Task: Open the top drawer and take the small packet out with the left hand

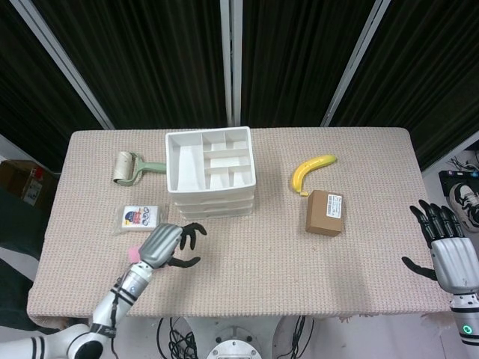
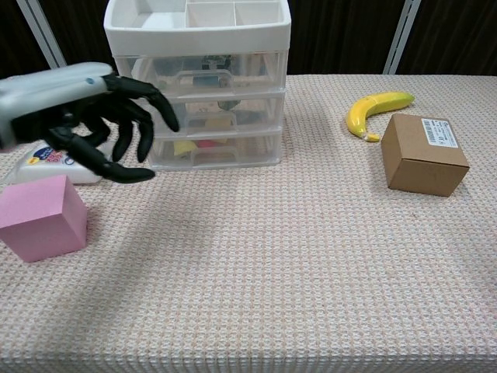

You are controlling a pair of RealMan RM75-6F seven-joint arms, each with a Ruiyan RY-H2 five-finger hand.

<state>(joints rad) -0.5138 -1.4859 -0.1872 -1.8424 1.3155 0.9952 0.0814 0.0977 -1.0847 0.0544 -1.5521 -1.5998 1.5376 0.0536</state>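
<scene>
Woven beige surface [image 1: 247,247] under black curtains. Left robot hand [image 2: 85,116] half-curled, empty, hovering just short of drawer unit [image 2: 200,85]. Top drawer [image 2: 203,74] closed beyond fingertips; small packet presumably inside, cannot confirm. Right robot hand [image 1: 453,250] spread, idle, well apart. Nothing done yet: opening, retrieval remain.

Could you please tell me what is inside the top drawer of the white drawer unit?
Through the clear front of the top drawer, only dark and bluish shapes show behind the handle. The left hand covers its left end, so no small packet can be made out.
</scene>
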